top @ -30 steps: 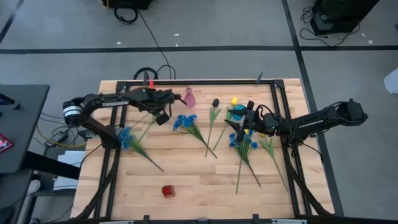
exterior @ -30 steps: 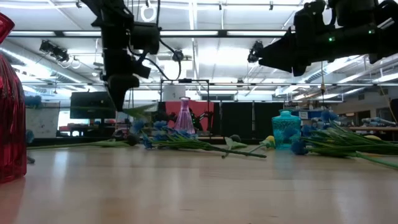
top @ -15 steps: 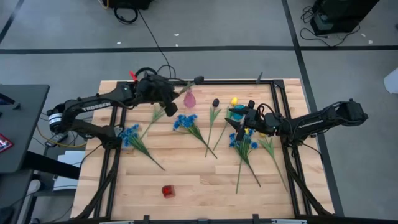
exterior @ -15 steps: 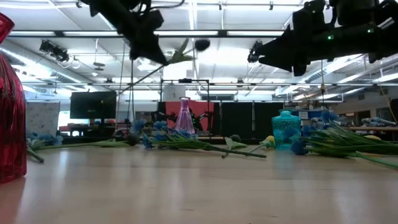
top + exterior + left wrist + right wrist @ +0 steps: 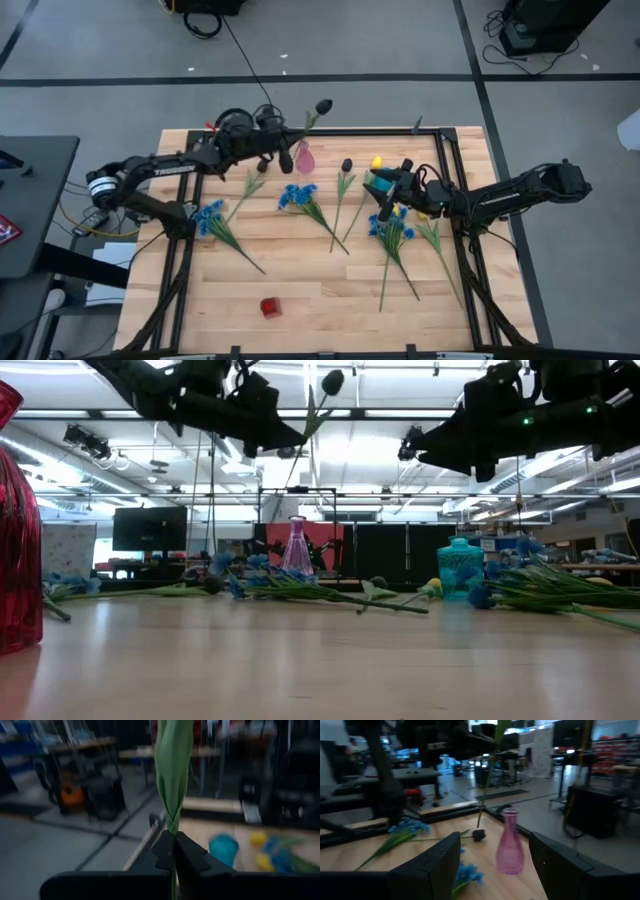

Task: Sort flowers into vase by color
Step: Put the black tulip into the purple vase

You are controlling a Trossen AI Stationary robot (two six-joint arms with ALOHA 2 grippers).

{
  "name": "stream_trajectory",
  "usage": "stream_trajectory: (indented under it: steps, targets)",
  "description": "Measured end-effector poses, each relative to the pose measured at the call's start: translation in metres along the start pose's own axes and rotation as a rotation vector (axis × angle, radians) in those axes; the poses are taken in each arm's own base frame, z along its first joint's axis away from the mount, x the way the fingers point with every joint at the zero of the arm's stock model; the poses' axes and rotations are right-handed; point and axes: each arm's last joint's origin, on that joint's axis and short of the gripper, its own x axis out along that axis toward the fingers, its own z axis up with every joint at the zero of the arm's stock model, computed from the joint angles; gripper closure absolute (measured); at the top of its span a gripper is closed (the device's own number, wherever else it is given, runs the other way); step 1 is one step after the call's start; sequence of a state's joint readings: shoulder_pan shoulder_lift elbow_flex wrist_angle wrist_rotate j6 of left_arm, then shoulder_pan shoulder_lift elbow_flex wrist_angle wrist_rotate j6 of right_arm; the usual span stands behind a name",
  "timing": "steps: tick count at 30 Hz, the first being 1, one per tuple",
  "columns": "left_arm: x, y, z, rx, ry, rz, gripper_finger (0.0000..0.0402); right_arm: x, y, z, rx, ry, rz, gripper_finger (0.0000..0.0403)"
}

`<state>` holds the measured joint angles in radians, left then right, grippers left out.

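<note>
— What's the left tool (image 5: pixel 287 157) got there?

— A dark tulip (image 5: pixel 323 105). The fingers are clamped on its green stem, held up in the air near the far edge of the bench (image 5: pixel 300 285), with the blossom pointing out past that edge. It hangs just above the pink vase (image 5: pixel 304 158).

— And the right tool (image 5: pixel 384 197)?

— It hovers over the right side, fingers spread apart and holding nothing, beside the teal vase (image 5: pixel 384 180).

— Where are the rest of the flowers?

— Lying flat on the bench. One blue bunch (image 5: pixel 207 220) on the left, another blue bunch (image 5: pixel 297 195) in the middle, a second dark tulip (image 5: pixel 346 165) and a yellow tulip (image 5: pixel 377 161) next to the teal vase, more blue blossoms (image 5: pixel 392 232) under the right arm. A red vase (image 5: pixel 269 306) stands alone near the front edge.
</note>
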<state>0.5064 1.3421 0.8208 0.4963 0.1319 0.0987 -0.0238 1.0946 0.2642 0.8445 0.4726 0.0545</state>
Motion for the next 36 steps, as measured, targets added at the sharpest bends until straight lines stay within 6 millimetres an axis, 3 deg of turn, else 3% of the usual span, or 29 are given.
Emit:
stream_trajectory:
  steps: [8,18,26,30,36]
  targets:
    - [0.007,-0.014,-0.009,0.02,-0.15,-0.039,0.039,0.0,-0.002,0.003,0.013,-0.028,-0.071,0.0155]
    - [-0.026,-0.022,-0.049,-0.016,-0.313,-0.023,0.039,0.0,-0.002,0.005,0.104,-0.053,-0.074,0.0155]
    - [-0.027,-0.017,-0.05,0.012,-0.316,0.0,0.039,0.003,-0.004,0.007,0.134,-0.098,-0.09,0.0155]
    - [-0.018,-0.008,-0.044,0.021,-0.334,-0.019,0.039,0.018,-0.004,0.011,0.138,-0.174,-0.041,0.0155]
    - [0.006,-0.002,-0.045,-0.032,-0.316,-0.028,0.039,0.054,0.011,0.011,0.038,-0.148,0.095,0.0155]
